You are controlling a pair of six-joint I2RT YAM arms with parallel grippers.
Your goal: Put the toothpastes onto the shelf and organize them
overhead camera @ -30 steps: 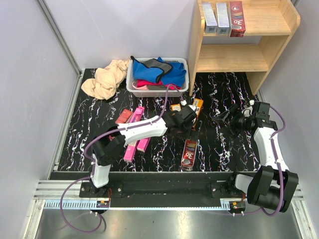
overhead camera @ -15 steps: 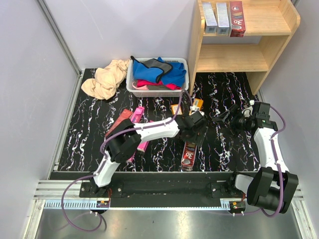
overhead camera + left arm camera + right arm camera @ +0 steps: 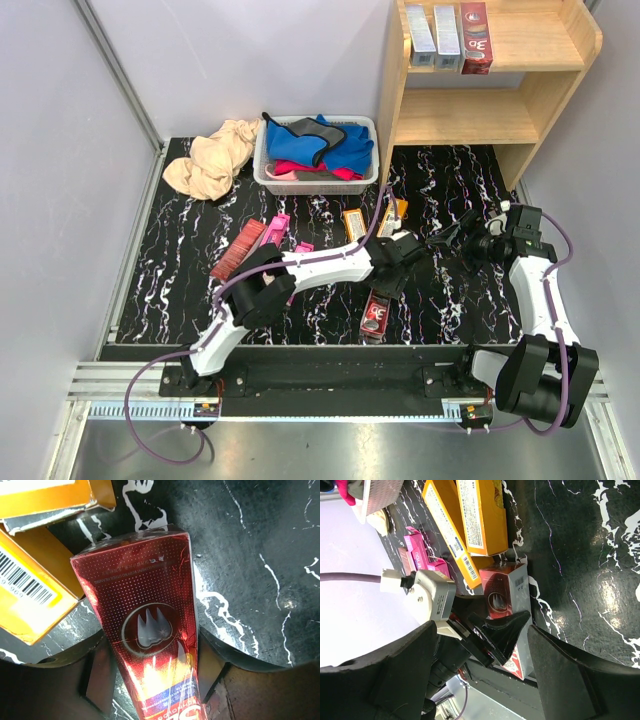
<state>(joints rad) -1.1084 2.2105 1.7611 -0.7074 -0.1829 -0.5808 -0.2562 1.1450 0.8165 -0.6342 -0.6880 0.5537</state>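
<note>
Three toothpastes (image 3: 447, 35) sit on the shelf (image 3: 540, 45) top; others (image 3: 238, 250) lie scattered below

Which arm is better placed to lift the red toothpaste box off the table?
Left. The left gripper straddles the red box, one finger on each side. The right gripper hangs open to one side, holding nothing.

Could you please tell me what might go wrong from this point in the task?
The left end effector straddles the dark red cardboard toothpaste box, whose end lies close beside the orange-yellow cardboard boxes; lifting could drag or knock them. The open right end effector hovers close by, so the two might collide.
</note>
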